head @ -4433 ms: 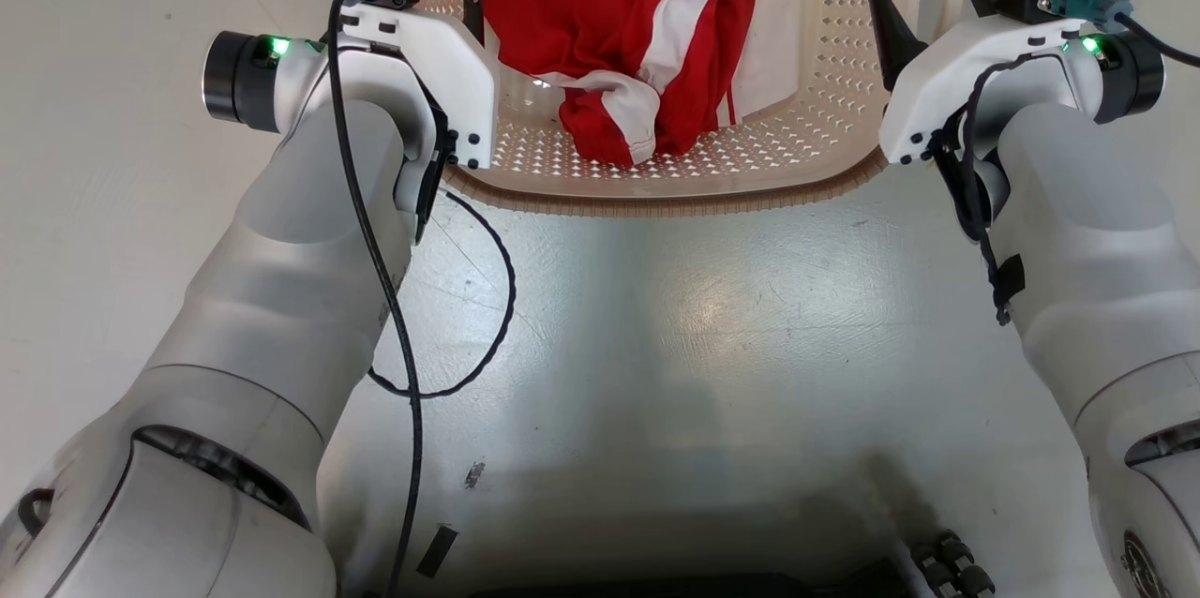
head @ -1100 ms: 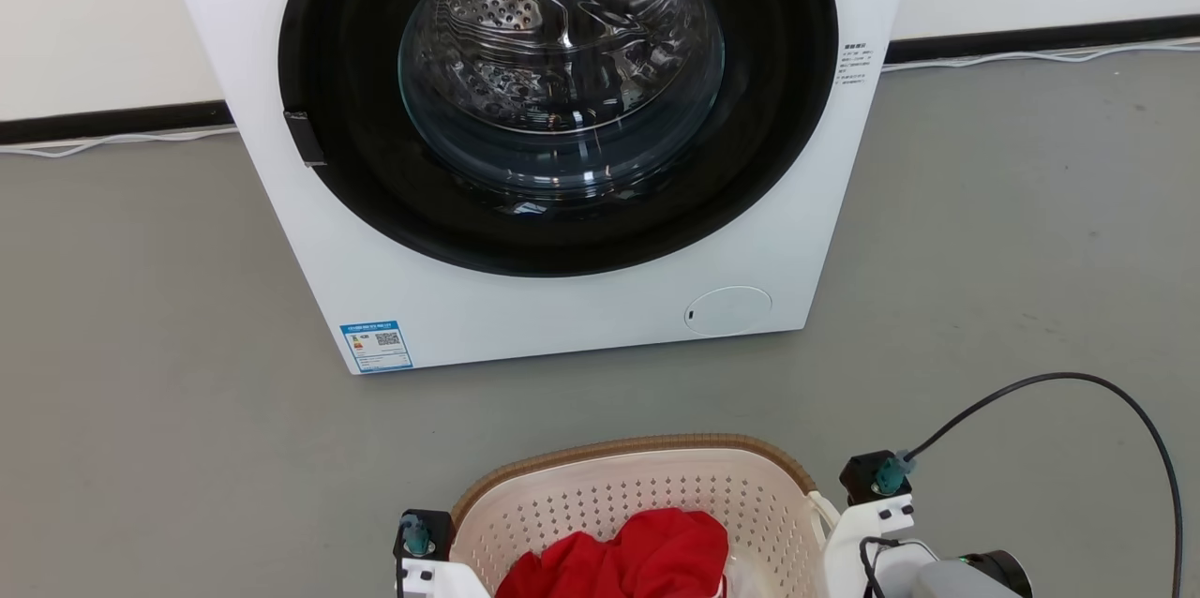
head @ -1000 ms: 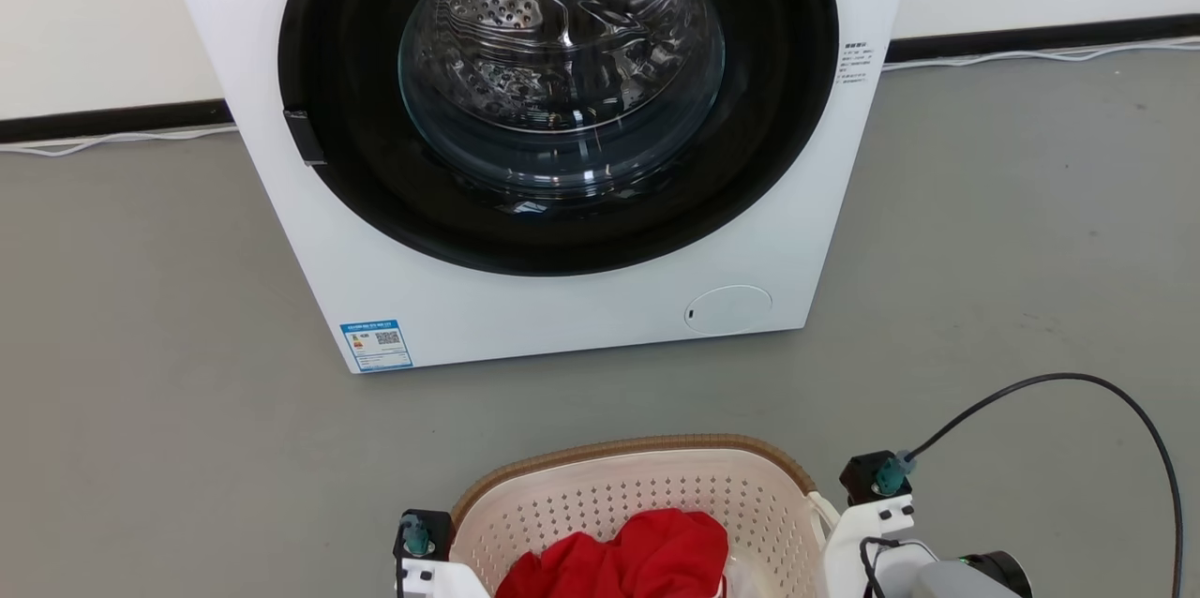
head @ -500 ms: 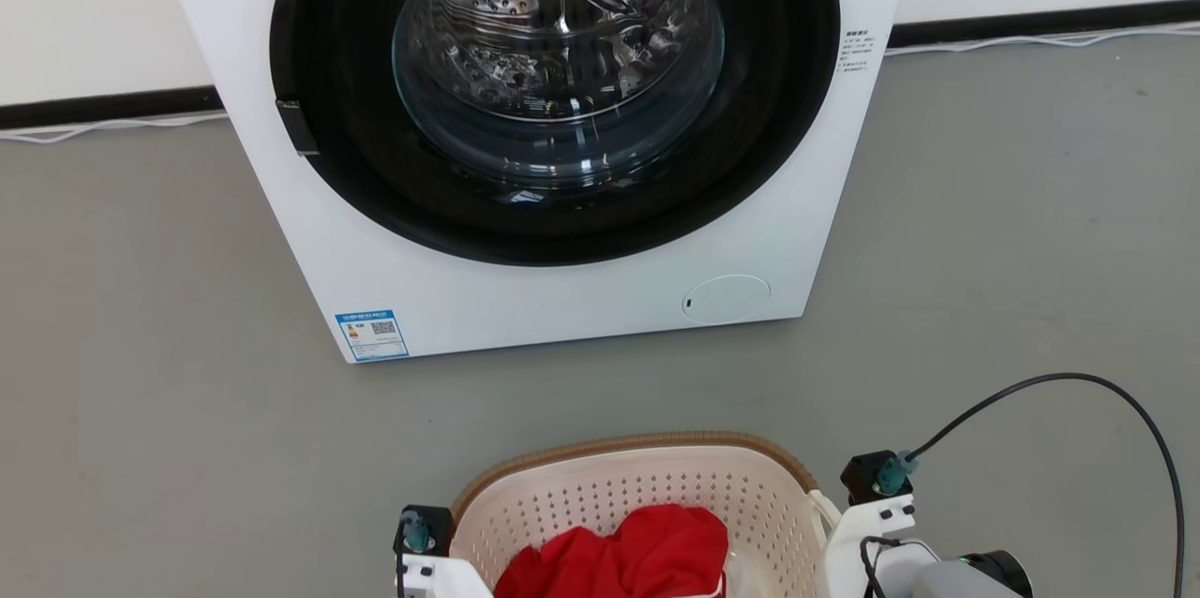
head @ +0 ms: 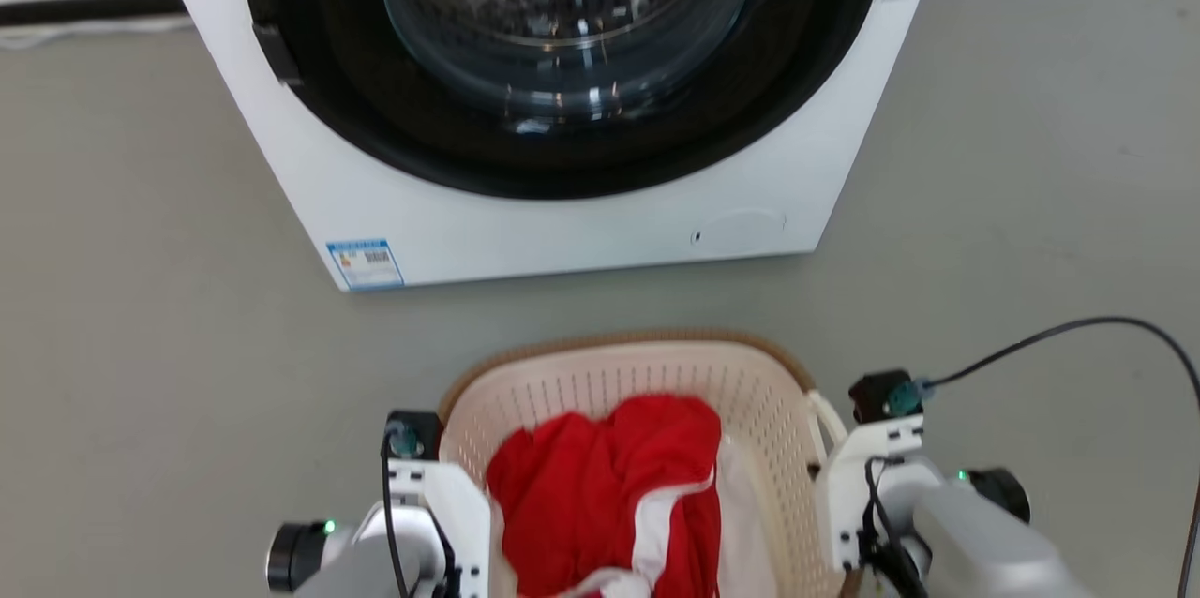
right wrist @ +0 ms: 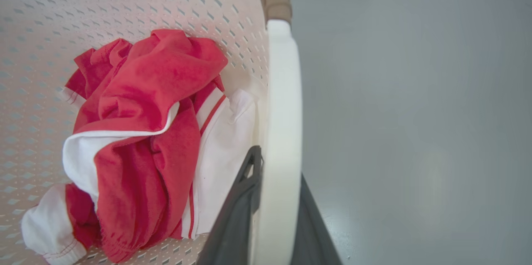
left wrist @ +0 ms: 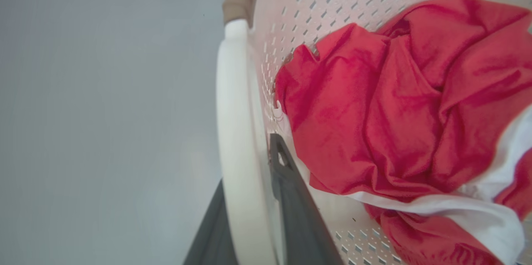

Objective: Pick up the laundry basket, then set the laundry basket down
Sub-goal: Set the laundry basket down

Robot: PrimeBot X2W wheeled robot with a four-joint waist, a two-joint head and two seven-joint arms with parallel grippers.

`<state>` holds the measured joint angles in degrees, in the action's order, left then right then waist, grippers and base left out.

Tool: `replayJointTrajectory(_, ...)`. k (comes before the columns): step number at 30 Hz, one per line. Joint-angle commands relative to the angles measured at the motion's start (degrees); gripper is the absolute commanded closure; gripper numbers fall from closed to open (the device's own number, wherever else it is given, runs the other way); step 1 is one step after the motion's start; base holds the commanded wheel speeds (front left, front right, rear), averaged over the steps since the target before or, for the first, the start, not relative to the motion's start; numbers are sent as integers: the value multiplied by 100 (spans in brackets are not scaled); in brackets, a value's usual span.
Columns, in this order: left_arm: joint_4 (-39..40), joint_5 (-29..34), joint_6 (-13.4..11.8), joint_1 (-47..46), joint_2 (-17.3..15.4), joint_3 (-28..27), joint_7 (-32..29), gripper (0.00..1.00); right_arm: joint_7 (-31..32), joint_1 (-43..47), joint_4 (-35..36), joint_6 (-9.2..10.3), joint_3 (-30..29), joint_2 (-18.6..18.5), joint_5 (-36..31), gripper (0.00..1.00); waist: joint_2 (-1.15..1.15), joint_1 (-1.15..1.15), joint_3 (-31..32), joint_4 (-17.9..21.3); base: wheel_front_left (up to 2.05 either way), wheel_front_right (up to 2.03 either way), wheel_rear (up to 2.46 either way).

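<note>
Both handles (left wrist: 232, 111) of the laundry basket (head: 656, 373) are pinched, one by the left pincer (left wrist: 249, 182), one by the right pincer (right wrist: 278, 173); it sits low in the middle of the head view, red clothes (head: 600, 485) inside. Uneven arms could tilt it or slip a handle. The washing machine (head: 562, 223) crowds the upper frame; open floor (head: 141, 298) lies left and right.

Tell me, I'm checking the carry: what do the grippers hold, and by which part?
The laundry basket: left gripper shut on its left loop handle, right gripper on its right loop handle.
</note>
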<state>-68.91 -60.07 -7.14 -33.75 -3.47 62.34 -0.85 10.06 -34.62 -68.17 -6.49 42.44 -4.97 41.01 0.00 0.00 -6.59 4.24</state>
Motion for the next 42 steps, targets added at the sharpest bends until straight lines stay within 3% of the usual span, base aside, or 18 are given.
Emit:
replayJointTrajectory(1,114,-5,-48,-399,59,-94,156,100,-155,-234,189,-100,68,209,22,100,0,0,-268,-52,0,0,0)
replayJointTrajectory(30,-340,95,-228,-2822,-96,-423,1261,100,-1828,-2509,-305,-100,-159,209,-284,100,0,0,-3576,63,0,0,0)
replayJointTrajectory(42,-382,144,-292,-3363,-49,-490,1495,100,-2215,-3020,-555,-100,-376,70,-664,100,0,0,-4259,-59,0,0,0)
